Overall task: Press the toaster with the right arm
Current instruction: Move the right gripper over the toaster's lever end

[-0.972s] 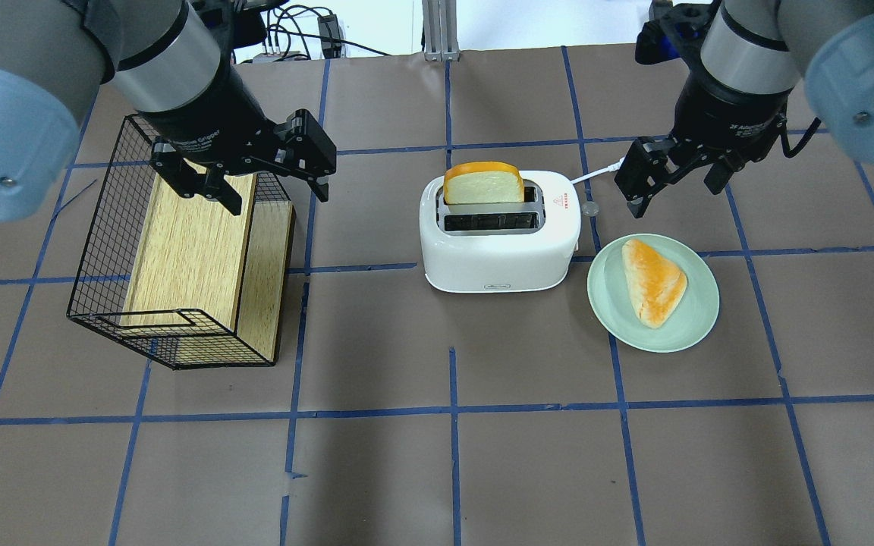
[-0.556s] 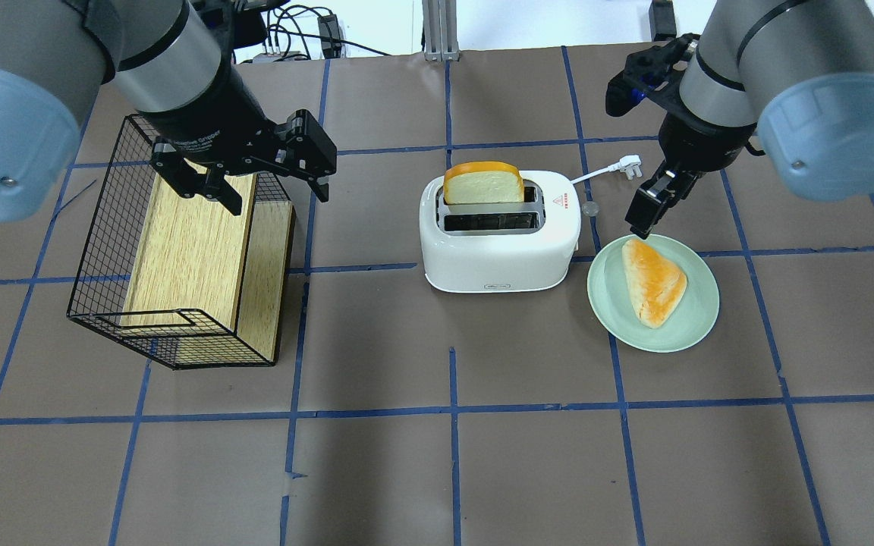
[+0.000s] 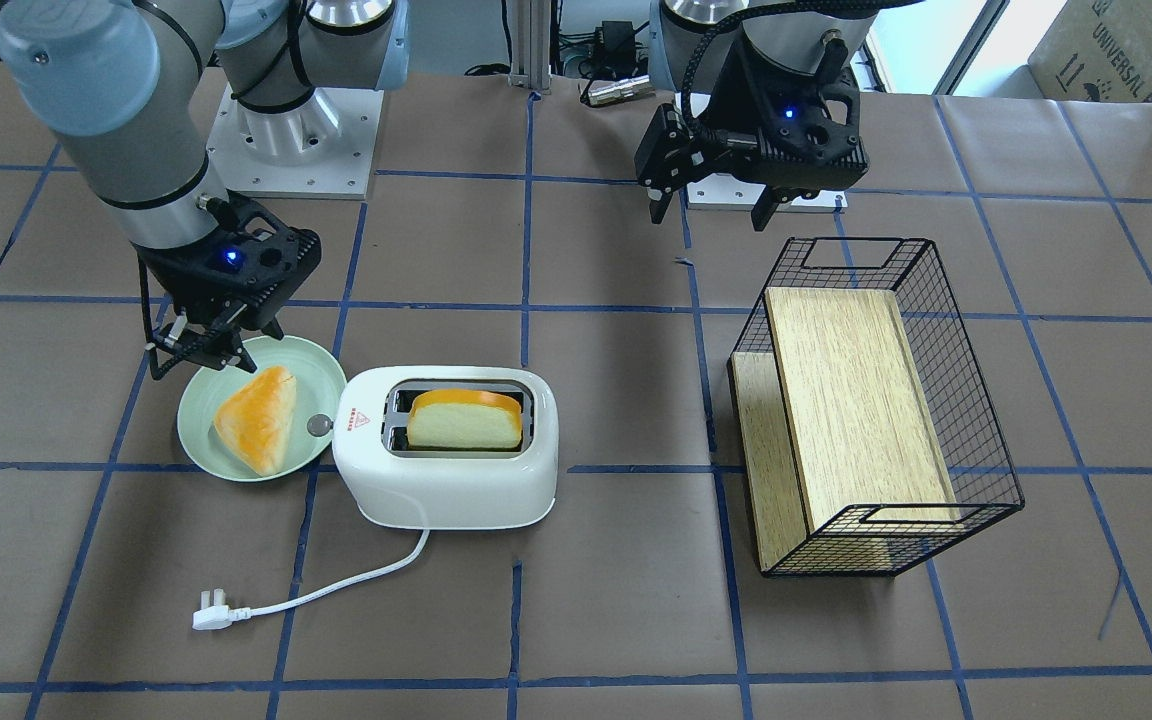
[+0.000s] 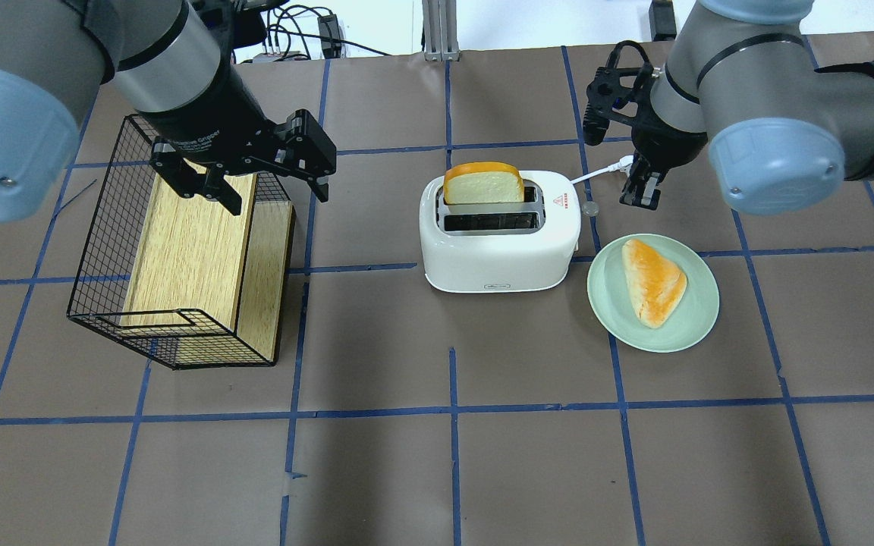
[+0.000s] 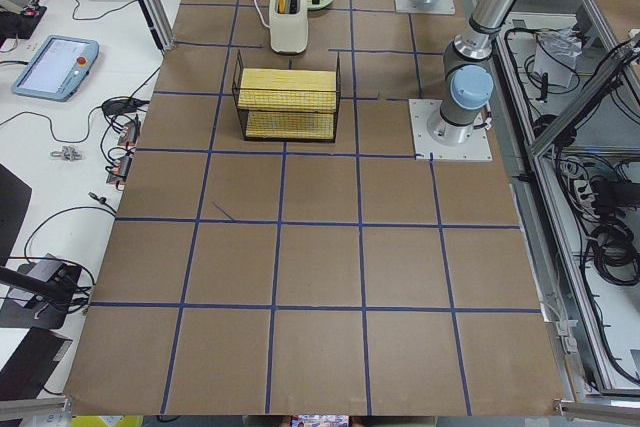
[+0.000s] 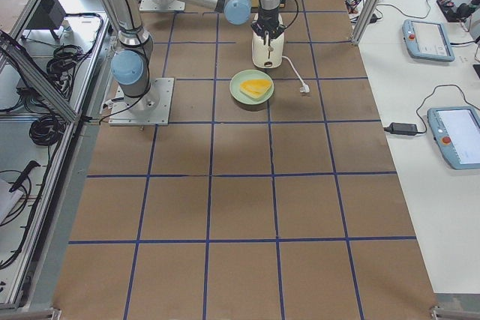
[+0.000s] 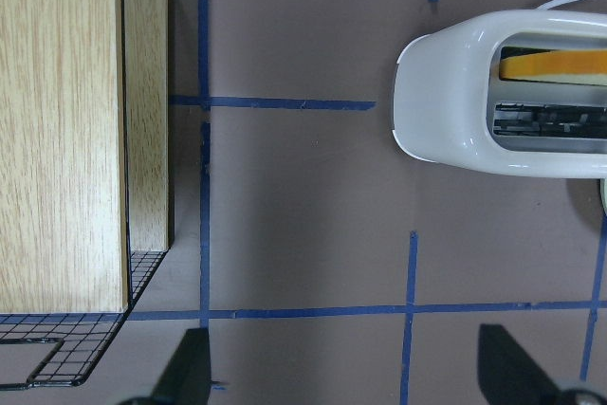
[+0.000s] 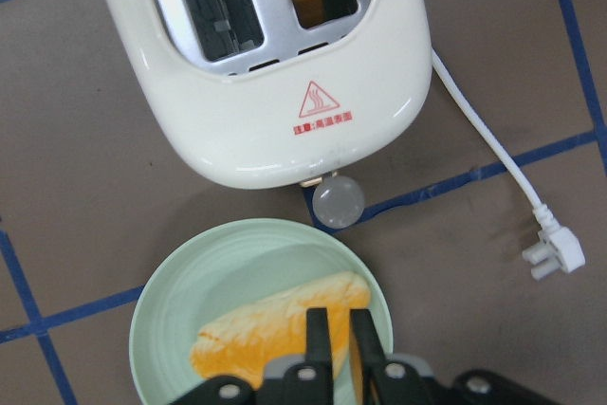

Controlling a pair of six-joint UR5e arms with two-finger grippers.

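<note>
The white toaster (image 4: 498,243) stands mid-table with a bread slice (image 4: 482,184) upright in its rear slot. It also shows in the front view (image 3: 446,490) and the right wrist view (image 8: 285,92). Its small grey knob (image 4: 590,207) sticks out of the right end. My right gripper (image 4: 638,189) is shut and empty, raised just right of the knob. In the right wrist view the gripper (image 8: 337,339) hangs over the plate, with the knob (image 8: 339,203) ahead of the tips. My left gripper (image 4: 276,193) is open and empty above the basket's rear edge.
A pale green plate (image 4: 702,318) with a triangular bread piece (image 4: 653,280) lies right of the toaster. The toaster's white cord and plug (image 3: 208,615) trail behind it. A black wire basket (image 4: 103,250) holding a wooden board stands at the left.
My right gripper has gone from open to shut, and its wrist has turned. It has shifted left toward the toaster's knob end. The left arm has not moved.
</note>
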